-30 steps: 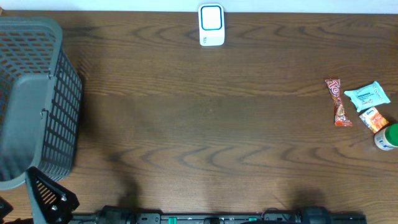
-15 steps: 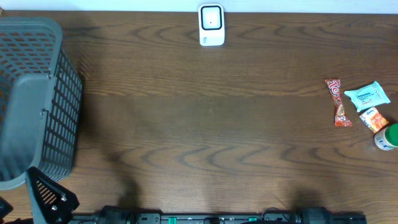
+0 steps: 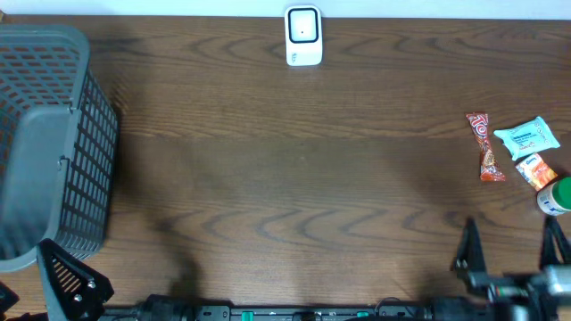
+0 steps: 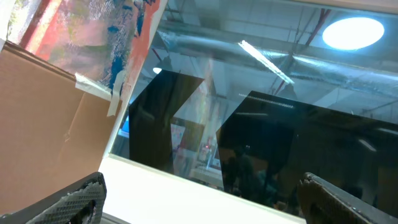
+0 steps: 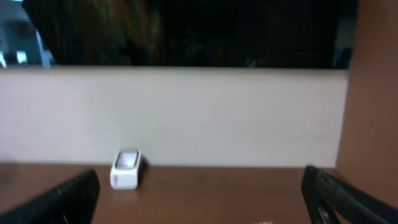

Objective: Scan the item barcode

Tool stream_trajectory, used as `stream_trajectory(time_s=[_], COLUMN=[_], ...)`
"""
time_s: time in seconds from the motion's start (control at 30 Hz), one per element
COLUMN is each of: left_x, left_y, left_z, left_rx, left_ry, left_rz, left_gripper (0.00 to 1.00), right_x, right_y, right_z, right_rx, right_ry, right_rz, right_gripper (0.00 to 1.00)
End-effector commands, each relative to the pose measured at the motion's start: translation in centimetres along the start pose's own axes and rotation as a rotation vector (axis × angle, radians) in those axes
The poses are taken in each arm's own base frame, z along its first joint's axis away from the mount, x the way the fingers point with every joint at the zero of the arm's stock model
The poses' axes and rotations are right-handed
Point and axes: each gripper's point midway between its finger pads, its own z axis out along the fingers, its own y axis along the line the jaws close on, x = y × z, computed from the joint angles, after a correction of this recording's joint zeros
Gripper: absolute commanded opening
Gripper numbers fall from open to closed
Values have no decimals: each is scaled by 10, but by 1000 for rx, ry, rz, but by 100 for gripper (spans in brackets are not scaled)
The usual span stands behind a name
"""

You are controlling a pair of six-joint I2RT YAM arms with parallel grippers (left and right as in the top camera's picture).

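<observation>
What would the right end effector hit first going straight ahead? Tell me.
Probably the white wall behind the table, in line with the open right end effector; it is high up, so it would pass over the green-capped bottle.

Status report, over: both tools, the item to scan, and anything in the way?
Left tool open, empty, pointing up. Right tool open, empty, high above table. Bar untouched on table. Nothing between it and scanner.

The table (image 3: 285,178) is showing dark brown wood grain. At the left edge, the basket (image 3: 89,169) is showing grey mesh. Upper centre, the scanner (image 3: 303,36) is looking white. At the right are sitting a red candy bar (image 3: 486,147) with white lettering, a pale teal packet (image 3: 526,136), an orange sachet (image 3: 536,171) and a bottle (image 3: 555,196) that is white, green-capped.
</observation>
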Motion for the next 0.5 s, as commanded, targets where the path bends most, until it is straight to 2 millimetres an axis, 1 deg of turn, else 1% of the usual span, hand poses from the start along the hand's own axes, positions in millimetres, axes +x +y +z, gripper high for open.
stream_trajectory(time_s=[0.0,0.13,0.23,0.37,0.47], left_x=[-2,-2,-2,-2,-2], left_y=[2,2,2,2,2], left_z=[-2,-2,-2,-2,-2], left_rx=[-8,-8,-8,-8,-8], left_ry=[-10,-10,-10,-11,-10], left_rz=[-10,-10,-10,-11,-10], left_gripper=[98,98,98,98,98], right_x=[24,49,73,102,127], right_y=[6,10,14,14,14], right_z=[20,42,55,66,71], right_rx=[-39,-62,-85,-90,-90], right_ry=[2,-30,-31,-29,7], right_rz=[-11,-13,-13,-9,-7], right_gripper=[99,99,99,99,99])
